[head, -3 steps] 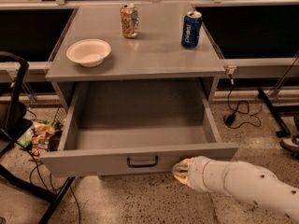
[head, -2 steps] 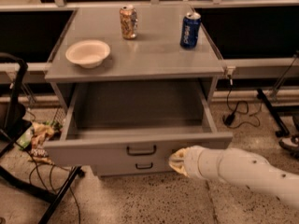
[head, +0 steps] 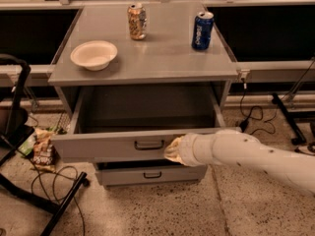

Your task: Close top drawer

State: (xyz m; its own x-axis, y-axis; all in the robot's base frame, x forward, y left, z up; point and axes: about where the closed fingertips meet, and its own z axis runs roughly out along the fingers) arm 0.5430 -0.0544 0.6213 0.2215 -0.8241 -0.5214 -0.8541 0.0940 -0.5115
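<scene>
Shows the top drawer pulled partway out of the grey metal cabinet. Has the gripper touching that drawer's front face at the cabinet's front, just right of the small black bar handle. Shows the white arm reaching in from the cabinet's right. Shows a shorter lower drawer directly beneath. Finds on the cabinet's top surface a white bowl at front left, an orange-patterned can at back centre and a blue Pepsi can at back right. Places a snack bag on the floor left of the cabinet.
</scene>
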